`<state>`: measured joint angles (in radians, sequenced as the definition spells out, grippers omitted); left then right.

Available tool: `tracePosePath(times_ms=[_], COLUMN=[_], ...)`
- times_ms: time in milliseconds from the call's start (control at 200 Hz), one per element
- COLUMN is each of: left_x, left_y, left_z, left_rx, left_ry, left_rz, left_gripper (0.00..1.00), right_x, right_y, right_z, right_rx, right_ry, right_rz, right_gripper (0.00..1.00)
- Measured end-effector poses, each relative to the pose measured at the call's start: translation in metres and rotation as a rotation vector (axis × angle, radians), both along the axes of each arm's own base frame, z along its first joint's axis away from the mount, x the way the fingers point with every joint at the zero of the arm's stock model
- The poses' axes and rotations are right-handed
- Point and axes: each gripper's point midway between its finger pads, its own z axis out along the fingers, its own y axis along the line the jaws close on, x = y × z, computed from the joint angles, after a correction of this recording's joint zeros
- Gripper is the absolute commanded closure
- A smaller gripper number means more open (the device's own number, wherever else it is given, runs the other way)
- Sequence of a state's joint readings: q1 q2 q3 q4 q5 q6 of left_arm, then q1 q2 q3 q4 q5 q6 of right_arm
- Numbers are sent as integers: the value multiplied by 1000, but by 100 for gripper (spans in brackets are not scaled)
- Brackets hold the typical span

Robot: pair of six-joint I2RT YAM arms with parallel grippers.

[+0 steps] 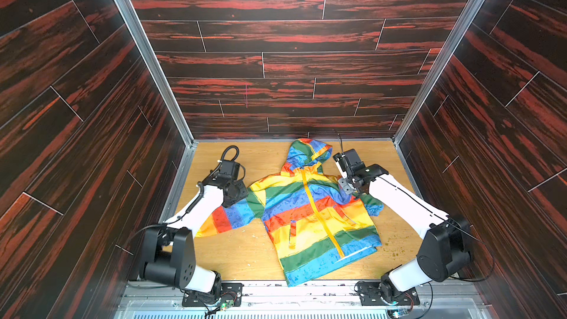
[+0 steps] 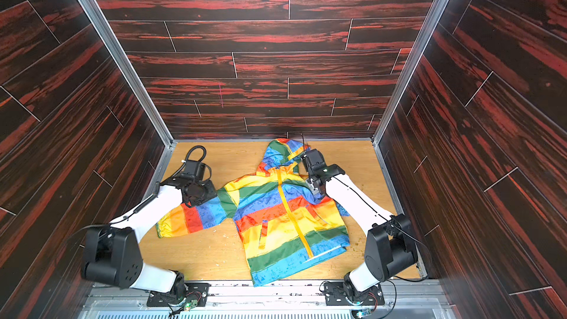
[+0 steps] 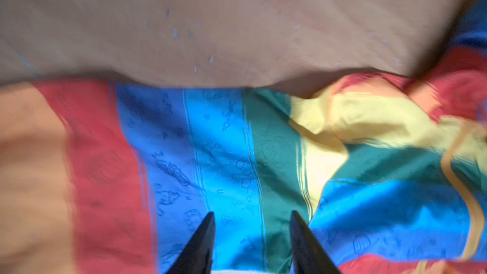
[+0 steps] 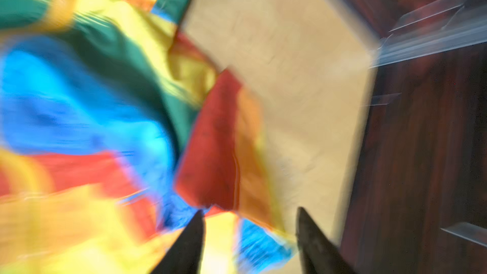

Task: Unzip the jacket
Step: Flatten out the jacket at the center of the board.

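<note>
- Your left pincer [image 3: 251, 213] stands spread, with nothing between its tips. It sits over the blue stripe of one sleeve [image 3: 210, 141]; you cannot tell whether the tips touch the cloth.
- Just past that sleeve, bare bench [image 3: 237, 22] shows.
- Your right pincer [image 4: 250, 210] is spread too and grips nothing. The view is blurred, but one tip is over the coloured cloth and the other is over bare wood.
- The jacket [image 1: 285, 207] lies front up on the bench between your two pincers, and each pincer is at one of its shoulders.
- Its hood [image 1: 306, 151] lies beyond both pincers, toward the back wall [image 1: 291, 65].
- The zipper [image 1: 319, 213] runs midway between the pincers from collar to hem, and the two front halves meet along it.
</note>
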<state>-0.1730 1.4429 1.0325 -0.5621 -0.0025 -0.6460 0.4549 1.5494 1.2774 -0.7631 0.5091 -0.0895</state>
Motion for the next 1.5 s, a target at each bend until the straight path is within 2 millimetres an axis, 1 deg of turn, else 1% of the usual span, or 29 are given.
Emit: tracePosePath(times_ms=[70,145,240,306,331,376,436,481,506,536,566,616,701,807,937,1032,1112,1232,1308,1378,1498], left_x=[1,2,1,0,-1,-1,-2,-3,-4,-5,-7,-9,-11,-13,-19,-21,-22,-22,-22,-23,-23], left_y=[0,-3,-11,-16,-18,-21,-27,-31,-33,-35,-37,-41,-47,-51,-53,-54,-55,-56,-56,-56,-56], left_z=[18,31,36,36,36,36,35,34,33,32,31,29,29,28,20,18,18,18,18,18,17], left_rx=[-2,-17,-52,-83,-95,-116,-142,-157,-163,-172,-178,-186,-198,-210,-221,-224,-226,-231,-233,-235,-236], left_ry=[-45,-79,-85,-79,-76,-75,-77,-72,-69,-65,-61,-54,-51,-45,-21,-10,-10,-7,-5,-3,-1], left_rz=[-11,-27,-52,-63,-65,-70,-77,-85,-89,-95,-101,-112,-130,-145,-154,-161,-165,-168,-169,-170,-171], left_gripper=[37,36,35,35,35,35,35,35,35,35,35,35,35,35,35,35,35,36,36,36,37], right_x=[-8,-13,-19,-25,-29,-34,-44,-55,-59,-63,-63,-59,-51,-48,-48,-43,-36,-25,-21,-19,-24], right_y=[-15,-46,-95,-123,-134,-146,-167,-182,-185,-185,-181,-169,-156,-148,-139,-138,-142,-148,-151,-152,-148], right_z=[-3,2,12,10,5,-7,-30,-47,-54,-61,-64,-68,-72,-82,-91,-94,-92,-86,-87,-93,-110], right_rx=[96,175,246,295,332,424,587,673,709,750,797,875,987,1114,1278,1358,1405,1467,1500,1524,1552], right_ry=[52,68,52,45,52,71,98,120,132,146,154,164,158,131,102,82,50,-14,-41,-51,-37], right_rz=[-118,-270,-463,-566,-615,-690,-833,-942,-985,-1023,-1043,-1055,-1084,-1177,-1314,-1394,-1440,-1468,-1484,-1507,-1553], right_gripper=[21,21,21,21,21,22,23,23,23,23,23,23,23,23,26,28,30,35,38,41,42])
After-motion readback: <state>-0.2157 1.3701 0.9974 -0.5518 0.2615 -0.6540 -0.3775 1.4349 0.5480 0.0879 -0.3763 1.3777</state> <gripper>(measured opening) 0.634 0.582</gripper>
